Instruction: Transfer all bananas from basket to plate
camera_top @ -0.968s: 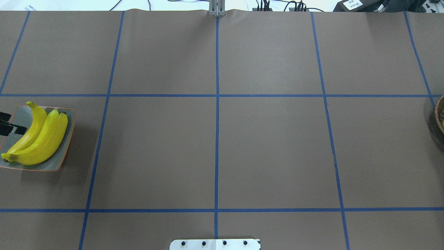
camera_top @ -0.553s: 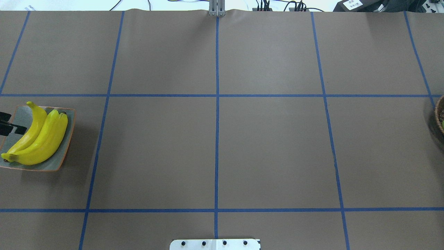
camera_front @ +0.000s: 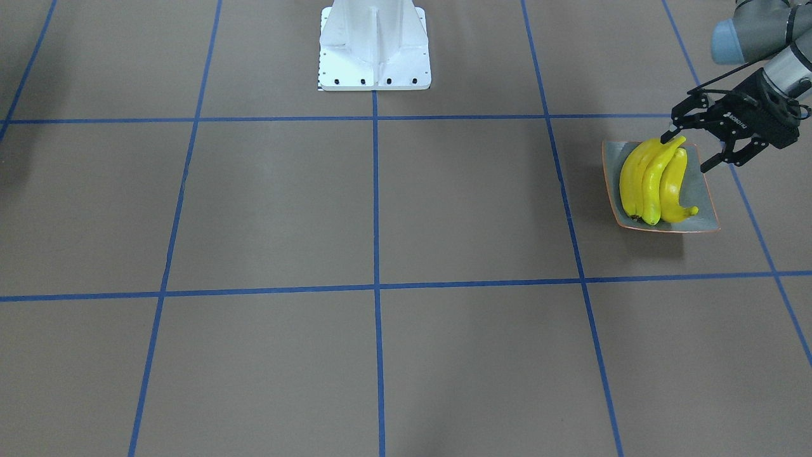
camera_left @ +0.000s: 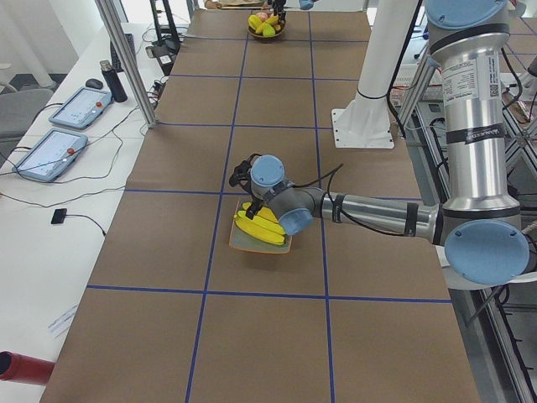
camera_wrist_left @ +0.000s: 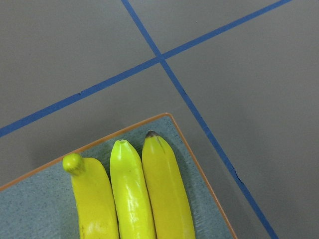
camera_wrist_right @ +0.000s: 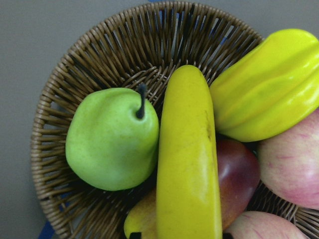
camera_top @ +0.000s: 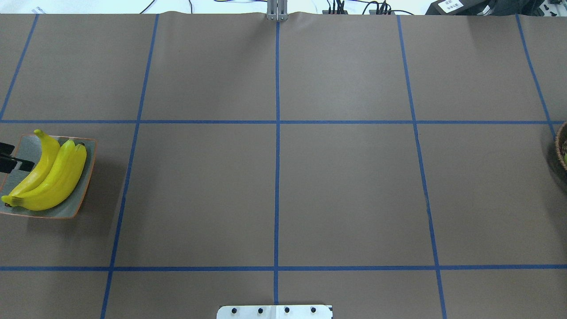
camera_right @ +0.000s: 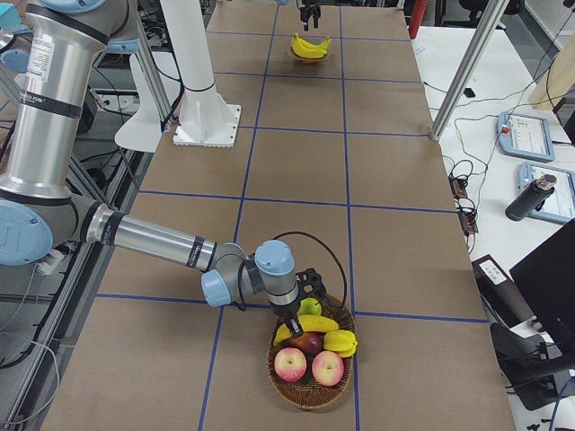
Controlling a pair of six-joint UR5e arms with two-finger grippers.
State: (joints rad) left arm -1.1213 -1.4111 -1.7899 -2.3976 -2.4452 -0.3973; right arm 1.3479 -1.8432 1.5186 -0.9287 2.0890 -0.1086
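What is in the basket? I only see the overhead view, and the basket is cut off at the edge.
Observer: One banana lies in the basket, next to a green pear.
Child: Is a pincer near it?
Observer: Yes, the right pincer hangs just over the basket. It is open, but I cannot tell whether it is closing.
Child: And the other pincer?
Observer: The left pincer is open and holds nothing, over the edge of the plate.
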